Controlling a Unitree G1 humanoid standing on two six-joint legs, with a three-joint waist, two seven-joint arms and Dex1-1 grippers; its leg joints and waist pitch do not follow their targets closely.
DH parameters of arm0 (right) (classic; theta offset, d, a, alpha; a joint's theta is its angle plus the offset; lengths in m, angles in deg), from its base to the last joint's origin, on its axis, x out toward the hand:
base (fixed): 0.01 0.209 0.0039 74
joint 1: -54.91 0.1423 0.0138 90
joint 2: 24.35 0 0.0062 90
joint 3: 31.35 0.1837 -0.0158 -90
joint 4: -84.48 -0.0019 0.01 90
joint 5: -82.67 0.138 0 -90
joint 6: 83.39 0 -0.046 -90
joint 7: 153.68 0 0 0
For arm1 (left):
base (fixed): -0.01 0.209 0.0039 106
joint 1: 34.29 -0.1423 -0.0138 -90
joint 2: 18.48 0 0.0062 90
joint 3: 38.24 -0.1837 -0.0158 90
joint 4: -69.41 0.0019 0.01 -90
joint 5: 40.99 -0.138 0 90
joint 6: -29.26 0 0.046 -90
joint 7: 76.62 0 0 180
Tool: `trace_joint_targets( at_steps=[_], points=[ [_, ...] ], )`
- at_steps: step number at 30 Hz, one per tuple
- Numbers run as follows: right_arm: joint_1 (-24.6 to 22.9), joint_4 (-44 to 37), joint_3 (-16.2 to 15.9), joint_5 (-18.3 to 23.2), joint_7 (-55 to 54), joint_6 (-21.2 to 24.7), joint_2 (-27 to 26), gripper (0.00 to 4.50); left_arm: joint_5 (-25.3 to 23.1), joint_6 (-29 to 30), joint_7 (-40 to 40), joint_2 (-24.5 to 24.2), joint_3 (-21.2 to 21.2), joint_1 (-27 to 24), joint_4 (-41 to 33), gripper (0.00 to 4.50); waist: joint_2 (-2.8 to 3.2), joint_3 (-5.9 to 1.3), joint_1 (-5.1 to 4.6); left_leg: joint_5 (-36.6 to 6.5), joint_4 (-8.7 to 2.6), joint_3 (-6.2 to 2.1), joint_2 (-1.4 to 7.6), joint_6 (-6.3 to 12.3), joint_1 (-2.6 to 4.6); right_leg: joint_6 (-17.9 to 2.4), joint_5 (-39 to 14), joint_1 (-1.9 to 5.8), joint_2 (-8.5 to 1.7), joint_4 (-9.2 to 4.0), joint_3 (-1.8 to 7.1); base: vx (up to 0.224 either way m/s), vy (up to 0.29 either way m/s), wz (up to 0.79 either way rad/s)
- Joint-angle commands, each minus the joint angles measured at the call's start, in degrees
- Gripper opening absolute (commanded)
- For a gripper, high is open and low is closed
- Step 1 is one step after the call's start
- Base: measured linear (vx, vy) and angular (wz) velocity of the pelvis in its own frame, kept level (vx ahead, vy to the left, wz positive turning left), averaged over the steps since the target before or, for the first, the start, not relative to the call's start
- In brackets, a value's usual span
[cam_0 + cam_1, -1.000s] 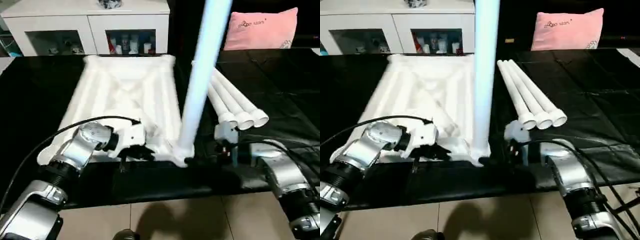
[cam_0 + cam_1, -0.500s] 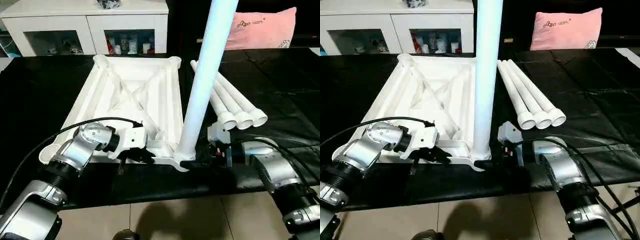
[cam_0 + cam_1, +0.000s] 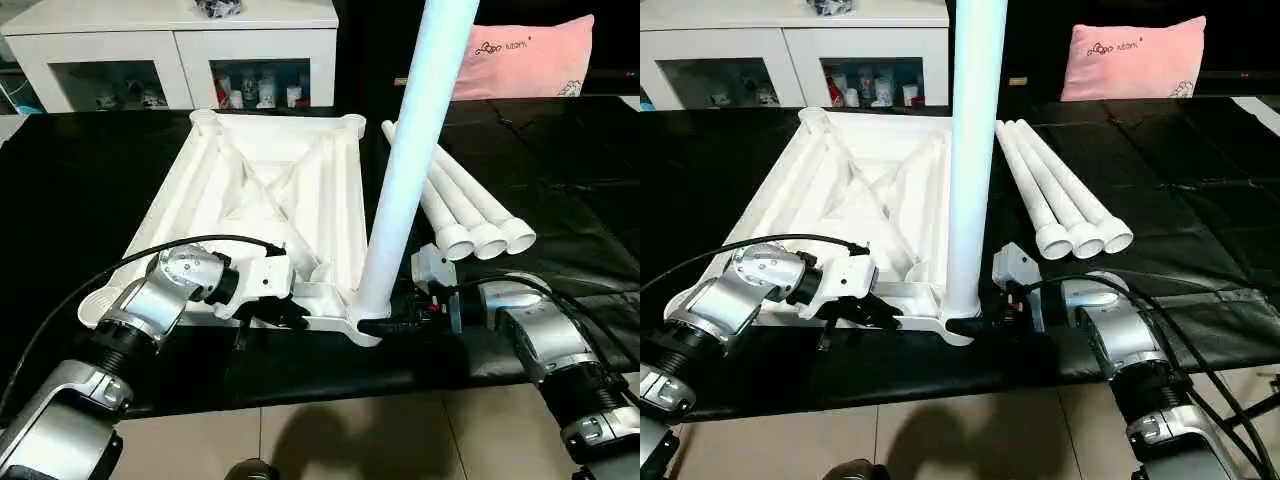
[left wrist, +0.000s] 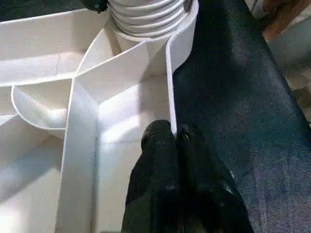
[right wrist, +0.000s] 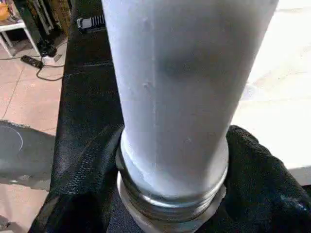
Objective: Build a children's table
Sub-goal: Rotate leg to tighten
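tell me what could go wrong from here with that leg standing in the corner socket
The upright leg still shows thread rings above the corner socket, so it may not be fully seated and could tip if let go. The right pincer grips only its base, giving little hold against the tall tube leaning. The left pincer pinches just the thin edge wall of the tabletop, so the top might slide or twist on the black cloth during turning.
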Motion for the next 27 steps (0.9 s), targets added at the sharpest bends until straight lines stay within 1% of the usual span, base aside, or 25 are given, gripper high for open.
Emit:
trace_joint_targets(
  at_steps=[1,3,4,6,8,9,10,11,12,13,14,15,16,17,18,19,20,21,22,23,26,27],
  points=[
    [-0.66,-0.37,-0.38,0.55,1.19,0.54,-0.52,2.74,-0.60,-0.78,0.92,-0.45,-0.57,0.52,-2.26,0.00,-0.13,-4.17,-0.10,-10.48,-3.44,-0.13,1.92,3.38,1.65,-15.79,0.59,2.71,-2.50,-3.40,1.55,0.000,0.000,0.00],
    [-1.14,-0.85,-0.36,0.82,1.13,1.05,-0.79,2.74,-0.41,-0.31,0.66,-0.39,-0.18,0.39,-2.25,0.00,-0.11,-4.18,-0.05,-10.57,-3.45,-0.14,1.95,3.42,1.65,-15.84,0.46,2.74,-2.55,-3.40,1.55,0.000,0.000,0.00],
    [-1.68,-1.35,0.09,1.44,-0.03,2.25,-1.65,2.74,0.20,1.54,-0.19,-0.12,0.71,0.35,-2.31,0.00,0.01,-4.18,-0.07,-10.65,-3.49,-0.16,1.95,3.30,1.66,-15.87,0.38,2.70,-2.49,-3.36,1.52,0.000,0.000,0.00],
    [-1.77,-1.33,0.22,1.41,-0.86,2.63,-2.03,2.74,0.35,2.35,-0.82,0.05,1.09,0.37,-2.36,0.00,-0.05,-4.08,-0.09,-11.57,-3.60,-0.17,1.96,3.02,1.67,-15.77,-0.92,2.68,-2.53,-3.51,1.53,0.000,0.000,0.00],
    [-1.45,0.58,1.72,0.46,-8.98,3.66,-5.68,2.74,2.29,8.84,-6.01,2.32,4.23,0.30,-3.40,0.00,-0.04,-3.99,-0.23,-11.97,-3.76,-0.19,2.00,2.34,1.78,-15.88,-1.56,2.54,-2.52,-3.46,1.59,0.000,0.000,0.00],
    [-1.45,0.58,1.72,0.46,-8.98,3.66,-5.68,2.74,2.29,8.84,-6.01,2.32,4.23,0.30,-3.40,0.00,-0.01,-3.92,-0.46,-12.16,-3.83,-0.15,2.02,1.97,1.71,-16.09,-1.86,2.53,-2.63,-3.45,1.66,0.000,0.000,0.00],
    [-1.10,1.77,2.22,-0.26,-12.38,3.48,-7.09,2.74,2.72,11.04,-8.13,3.20,5.22,0.25,-3.84,0.00,-0.04,-3.91,-0.76,-13.72,-4.01,-0.35,1.84,1.03,1.65,-15.41,-4.90,2.58,-2.69,-3.71,1.61,0.000,0.000,0.00],
    [0.18,5.55,2.98,-2.47,-20.56,2.31,-10.32,2.74,2.62,14.75,-12.77,4.92,6.69,0.07,-5.00,0.00,0.04,-3.83,-1.15,-14.34,-4.09,-0.37,1.82,0.17,1.67,-15.24,-5.80,2.43,-2.72,-3.78,1.67,0.000,0.000,0.00],
    [0.18,5.55,2.98,-2.47,-20.56,2.31,-10.32,2.74,2.62,14.75,-12.77,4.92,6.69,0.07,-5.00,0.00,0.06,-3.80,-1.40,-14.75,-4.19,-0.45,1.84,-0.34,1.70,-15.24,-6.39,2.41,-2.84,-3.85,1.65,0.000,0.000,0.00],
    [1.04,7.76,3.63,-3.23,-25.16,2.06,-12.24,2.74,2.15,16.95,-16.14,6.13,7.57,0.17,-5.51,0.00,0.00,-3.77,-1.81,-14.75,-4.28,-0.50,1.72,-0.70,1.52,-15.06,-6.78,2.57,-2.77,-3.86,1.61,0.000,0.000,0.00],
    [2.61,11.19,4.99,-3.53,-32.25,2.67,-15.47,2.74,1.54,20.57,-21.03,8.20,8.84,0.49,-6.66,0.00,-0.21,-3.84,-2.28,-14.33,-4.30,-0.61,1.57,-0.97,1.28,-14.53,-6.97,2.87,-2.74,-3.93,1.53,0.000,0.000,0.00],
    [3.40,12.72,5.63,-3.82,-35.61,2.96,-16.98,2.74,1.23,22.83,-23.92,9.55,9.65,0.64,-7.43,0.00,0.08,-3.86,-2.74,-13.94,-4.21,-0.50,1.64,-0.97,1.60,-14.85,-6.05,2.51,-2.74,-3.95,1.66,0.000,0.000,0.00],
    [3.86,13.58,6.01,-4.04,-37.56,3.13,-17.86,2.74,1.07,24.24,-25.65,10.38,10.15,0.71,-7.95,0.00,0.07,-3.86,-3.07,-13.74,-4.07,-0.41,1.53,-0.58,1.60,-14.99,-5.51,2.54,-2.62,-4.09,1.65,0.000,0.000,0.00],
    [4.84,15.33,6.80,-4.10,-41.22,3.47,-19.31,2.73,0.76,25.44,-27.78,11.58,10.64,0.78,-8.76,0.00,-0.10,-3.96,-3.14,-12.93,-3.97,-0.37,1.54,-0.37,1.57,-15.00,-4.67,2.67,-2.62,-4.00,1.67,0.000,0.000,0.00],
    [5.48,16.46,7.33,-4.11,-43.59,3.71,-20.22,2.73,0.58,26.06,-29.04,12.31,10.91,0.82,-9.26,0.00,0.06,-4.04,-3.11,-11.69,-3.84,-0.33,1.48,0.32,1.56,-15.11,-3.19,2.68,-2.58,-4.00,1.67,0.000,0.000,0.00],
    [6.04,17.43,7.95,-4.18,-45.87,4.08,-21.10,2.73,0.37,27.09,-30.72,13.26,11.40,0.84,-9.92,0.00,0.08,-4.05,-3.10,-11.26,-3.80,-0.32,1.48,0.63,1.51,-15.08,-2.54,2.73,-2.55,-3.97,1.64,0.000,0.000,0.00],
    [6.62,18.34,8.20,-4.38,-47.52,4.24,-21.89,2.73,0.30,28.42,-32.14,14.24,11.83,0.87,-10.63,0.00,-0.02,-4.11,-3.02,-10.07,-3.72,-0.26,1.41,1.27,1.45,-15.03,-1.08,2.79,-2.44,-3.87,1.61,0.000,0.000,0.00],
    [7.08,18.99,8.18,-4.84,-48.61,4.19,-22.46,2.73,0.20,29.65,-33.08,14.87,11.97,0.80,-11.46,0.00,0.06,-4.12,-2.99,-9.76,-3.69,-0.23,1.43,1.44,1.47,-15.10,-0.45,2.76,-2.40,-3.80,1.59,0.000,0.000,0.00],
    [7.45,19.55,8.20,-5.20,-49.40,4.11,-22.90,2.73,0.13,30.58,-33.71,15.28,11.98,0.71,-12.12,0.00,-0.11,-4.10,-2.90,-9.39,-3.69,-0.26,1.47,1.84,1.42,-15.08,0.05,2.84,-2.43,-3.75,1.55,0.000,0.000,0.00],
    [8.34,21.03,8.89,-5.30,-50.50,3.94,-23.65,2.73,-0.06,31.82,-34.47,15.65,11.50,0.26,-13.36,0.00,-0.17,-4.06,-2.92,-9.64,-3.74,-0.24,1.49,2.04,1.40,-14.89,-0.50,2.84,-2.46,-3.87,1.51,0.000,0.000,0.00],
    [8.92,21.74,9.52,-4.92,-49.97,3.72,-23.78,2.73,-0.70,31.75,-34.77,15.51,10.63,-0.18,-13.53,0.00,0.00,-3.91,-2.97,-11.32,-3.87,-0.28,1.52,1.81,1.45,-14.25,-2.66,2.77,-2.43,-4.15,1.55,0.000,0.000,0.00],
    [9.05,21.85,9.81,-4.68,-49.73,3.67,-23.77,3.08,-0.96,31.86,-34.83,15.38,10.36,-0.28,-13.53,0.00,0.02,-3.89,-3.02,-11.73,-3.94,-0.31,1.52,1.64,1.47,-14.12,-2.83,2.74,-2.37,-4.17,1.54,0.000,0.000,0.00]
  ],
)
